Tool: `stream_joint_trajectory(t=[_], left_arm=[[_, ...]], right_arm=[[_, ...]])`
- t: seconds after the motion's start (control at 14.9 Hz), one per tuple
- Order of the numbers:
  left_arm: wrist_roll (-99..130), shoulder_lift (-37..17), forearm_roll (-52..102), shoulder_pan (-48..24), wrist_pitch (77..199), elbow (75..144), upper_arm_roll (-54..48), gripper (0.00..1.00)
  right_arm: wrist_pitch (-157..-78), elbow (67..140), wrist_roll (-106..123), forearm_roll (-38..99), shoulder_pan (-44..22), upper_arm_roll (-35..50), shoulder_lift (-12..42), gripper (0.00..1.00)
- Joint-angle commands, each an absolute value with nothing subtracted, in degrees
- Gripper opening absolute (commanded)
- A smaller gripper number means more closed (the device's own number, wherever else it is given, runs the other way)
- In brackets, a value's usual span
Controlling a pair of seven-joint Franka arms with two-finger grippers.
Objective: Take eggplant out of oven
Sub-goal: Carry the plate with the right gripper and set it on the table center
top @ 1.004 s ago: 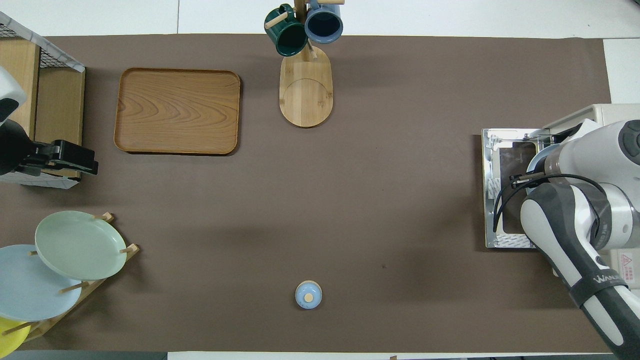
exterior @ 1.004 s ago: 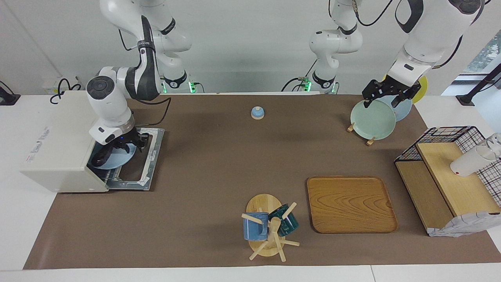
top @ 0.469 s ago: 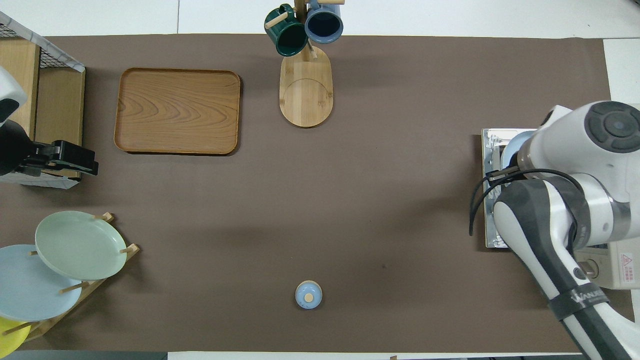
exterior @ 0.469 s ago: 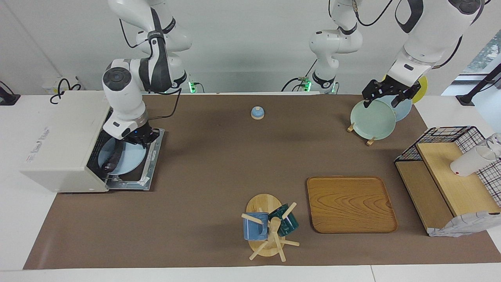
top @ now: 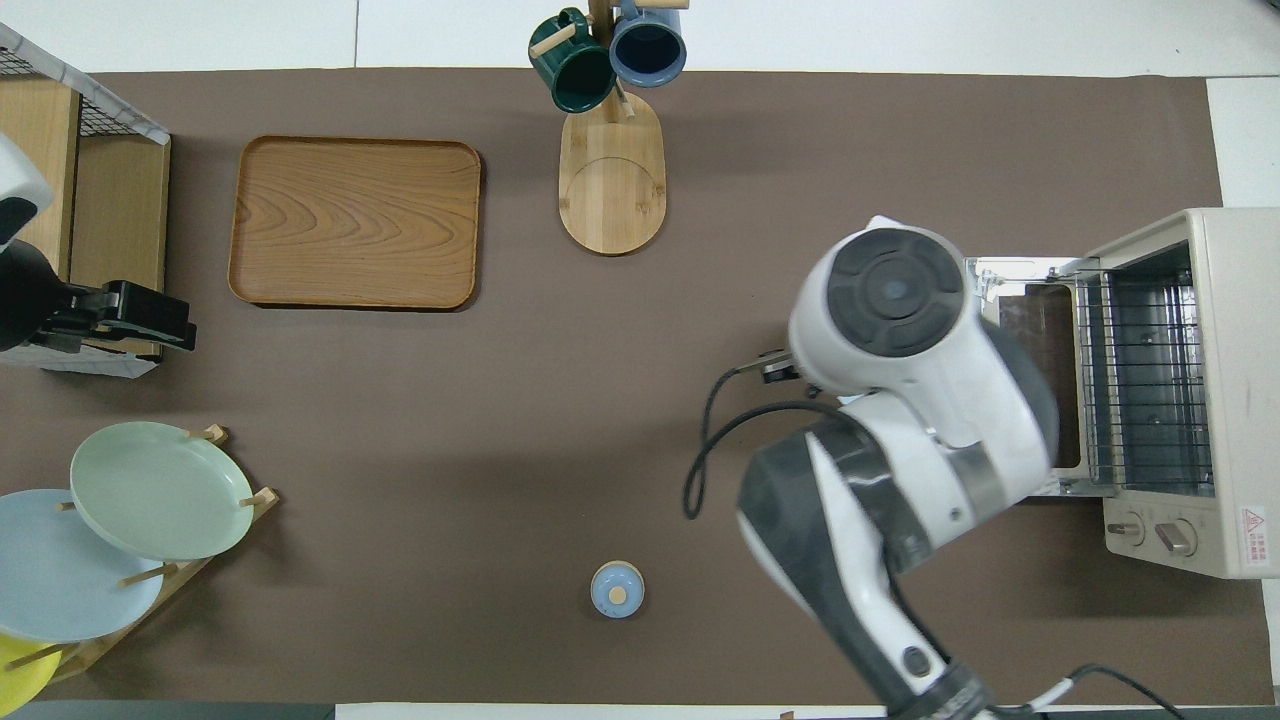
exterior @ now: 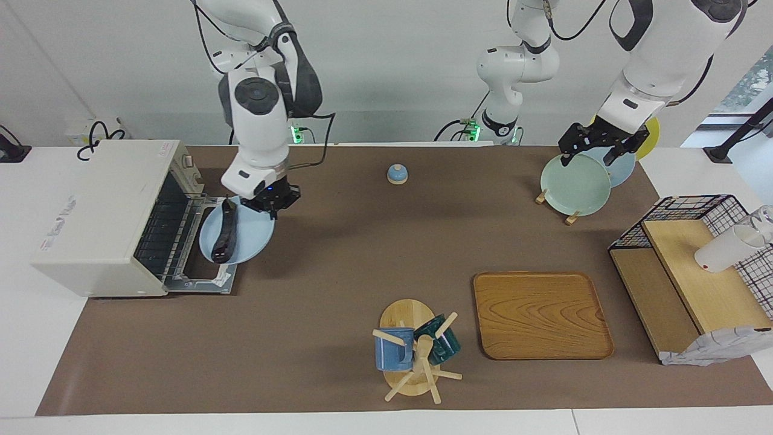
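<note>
White arms (exterior: 256,115), grey joints, black cables.

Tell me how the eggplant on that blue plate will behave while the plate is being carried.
The eggplant lies loose on the light blue plate, which the right gripper holds by its rim over the open oven door. Round and glossy, it would probably roll or slide if the plate tilts. It looks stiff, so likely no sagging.
</note>
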State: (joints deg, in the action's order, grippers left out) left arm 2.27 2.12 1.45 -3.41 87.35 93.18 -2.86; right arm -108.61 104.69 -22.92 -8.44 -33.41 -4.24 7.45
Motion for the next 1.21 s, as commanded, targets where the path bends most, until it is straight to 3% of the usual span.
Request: stream_joint_trajectory(t=[0.0,0.13,0.27,0.54,0.8,0.94,1.0,1.07,1.14], left_arm=[[2.37,2.46,1.93,-2.9,86.31,92.11,-2.9,1.0],[2.46,2.37,1.93,-2.99,86.48,92.11,-2.9,1.0],[2.2,2.37,1.93,-3.16,86.48,92.11,-2.9,1.0],[2.2,2.37,1.67,-3.08,88.24,92.11,-2.9,1.0],[2.46,2.29,1.76,-2.9,89.03,92.11,-2.9,1.0],[2.37,2.29,1.93,-2.9,89.21,92.2,-2.9,1.0],[2.29,2.29,1.93,-2.9,89.38,92.2,-2.9,1.0],[2.29,2.29,1.93,-2.9,89.91,92.37,-2.9,1.0],[2.29,2.37,1.93,-2.9,90.78,92.9,-2.9,1.0]], right_arm=[[-101.72,88.83,-33.36,-8.61,-40.22,-4.57,19.55,0.0],[-97.92,78.53,-40.05,-8.88,-45.15,-4.48,27.74,0.0],[-101.31,75.86,-44.1,-6.79,-46.58,-2.91,31.28,0.0],[-114.59,81.1,-46.93,-1.42,-46.76,-1.59,31.56,0.0],[-123.46,89.89,-45.88,-0.88,-46.76,-1.23,29.45,0.0],[-124.19,90.0,-45.79,1.57,-46.23,-1.32,29.18,0.0],[-124.28,89.56,-45.53,1.41,-46.14,-1.32,29.27,0.22],[-124.36,89.13,-44.92,0.8,-45.97,-1.41,29.18,0.57],[-123.32,87.21,-43.78,-0.25,-45.88,-1.58,29.27,0.67]])
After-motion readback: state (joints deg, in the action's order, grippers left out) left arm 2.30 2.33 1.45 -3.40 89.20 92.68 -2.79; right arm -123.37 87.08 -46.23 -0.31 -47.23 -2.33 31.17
